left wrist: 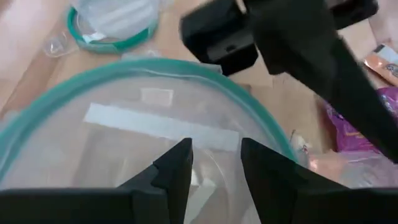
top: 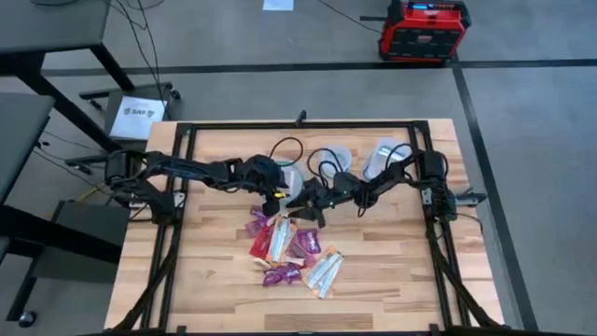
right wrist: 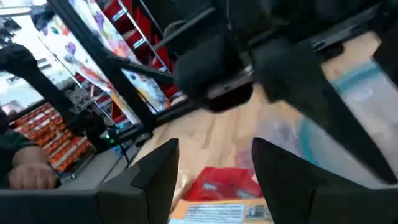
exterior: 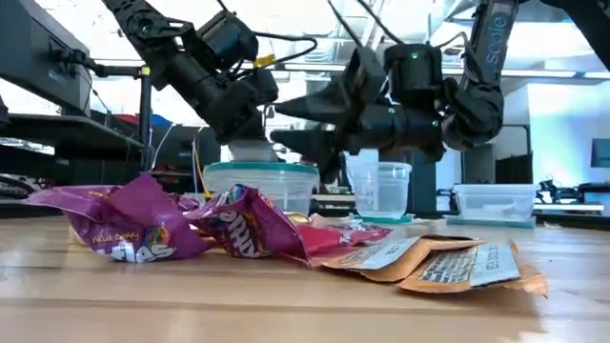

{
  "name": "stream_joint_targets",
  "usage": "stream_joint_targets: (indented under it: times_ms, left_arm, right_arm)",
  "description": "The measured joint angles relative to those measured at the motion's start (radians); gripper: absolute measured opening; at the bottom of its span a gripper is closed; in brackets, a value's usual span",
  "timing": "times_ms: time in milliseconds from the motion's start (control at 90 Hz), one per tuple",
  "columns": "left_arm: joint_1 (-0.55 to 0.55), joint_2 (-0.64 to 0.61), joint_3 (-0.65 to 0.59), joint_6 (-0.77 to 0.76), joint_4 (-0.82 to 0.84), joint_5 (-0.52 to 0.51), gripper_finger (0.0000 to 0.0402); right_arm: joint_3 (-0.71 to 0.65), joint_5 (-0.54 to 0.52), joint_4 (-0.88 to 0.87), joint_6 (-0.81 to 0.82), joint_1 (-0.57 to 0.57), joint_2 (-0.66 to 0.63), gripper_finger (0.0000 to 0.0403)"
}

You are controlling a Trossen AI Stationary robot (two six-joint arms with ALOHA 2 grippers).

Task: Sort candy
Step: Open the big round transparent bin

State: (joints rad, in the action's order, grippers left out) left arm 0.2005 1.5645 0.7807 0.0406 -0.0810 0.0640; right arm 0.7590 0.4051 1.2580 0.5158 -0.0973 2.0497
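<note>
- A pale wooden table (top: 392, 280) stands on a grey floor, with a red and black case (top: 422, 30) on the floor beyond its far edge
- The left gripper (left wrist: 214, 163) hangs over a clear, teal-rimmed container (left wrist: 74, 124), fingers a narrow gap apart and holding nothing
- The candy (top: 287, 249) lies heaped near the table's middle, just in front of both grippers: magenta packets, orange-white bars, pale silvery wrappers
- The right gripper (right wrist: 214, 168) is raised above the candy beside the left one, fingers parted moderately and empty
- Two more clear containers (exterior: 494, 202) sit behind, toward the right
</note>
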Motion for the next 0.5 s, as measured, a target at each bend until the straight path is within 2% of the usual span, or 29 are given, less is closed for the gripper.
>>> stream_joint_targets:
  times_ms: [100, 222, 389, 500]
  left_arm:
    - [-0.001, 0.0, 0.0, 0.0, 0.015, -0.005, 0.0127]
    - [-0.012, -0.019, 0.001, 0.011, 0.016, -0.008, 0.0127]
    - [-0.028, -0.082, 0.052, 0.017, 0.083, -0.008, 0.0127]
    - [-0.043, -0.158, 0.138, -0.02, 0.24, -0.015, 0.0127]
  right_arm:
    - [0.0, 0.0, -0.096, -0.083, 0.019, -0.034, 0.0179]
    - [0.004, -0.045, -0.264, -0.25, 0.065, -0.151, 0.0168]
    - [0.052, -0.265, -0.675, -0.464, 0.094, -0.328, 0.0158]
    - [0.09, -0.408, -0.842, -0.55, 0.071, -0.396, 0.0155]
